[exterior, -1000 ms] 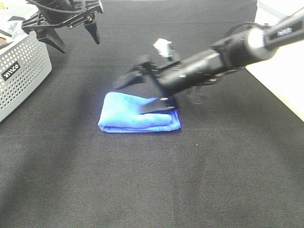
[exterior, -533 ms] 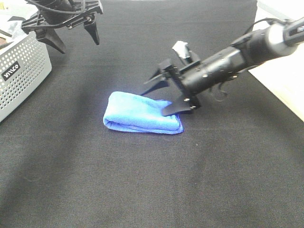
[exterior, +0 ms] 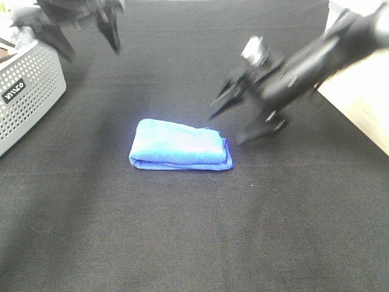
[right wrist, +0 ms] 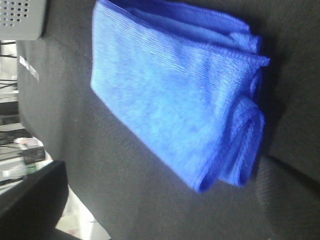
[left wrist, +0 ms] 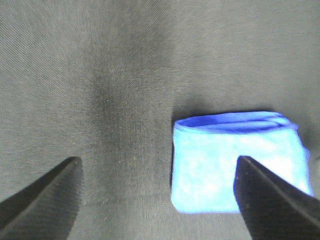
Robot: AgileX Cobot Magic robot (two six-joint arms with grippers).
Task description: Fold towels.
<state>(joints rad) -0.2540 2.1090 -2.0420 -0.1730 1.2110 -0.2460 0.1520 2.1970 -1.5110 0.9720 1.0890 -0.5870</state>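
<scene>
Lying folded into a compact rectangle on the black table cover, the blue towel keeps its long axis running side to side in the high view, and every place here is told from it. The right gripper hangs in the air just off the towel's right-hand end, jaws spread wide and holding nothing, plainly the nearer of the two. The left gripper, blurred, hovers well apart beyond the towel's far left corner, near a grey perforated basket, also wide open and empty.

From the left wrist, the towel lies ahead and off toward one fingertip, its layered edge turned away.

From the right wrist, the towel takes up the upper middle of the frame, untouched, its stacked folds showing at one short end. Any further tuck would likely fall to the right arm.
</scene>
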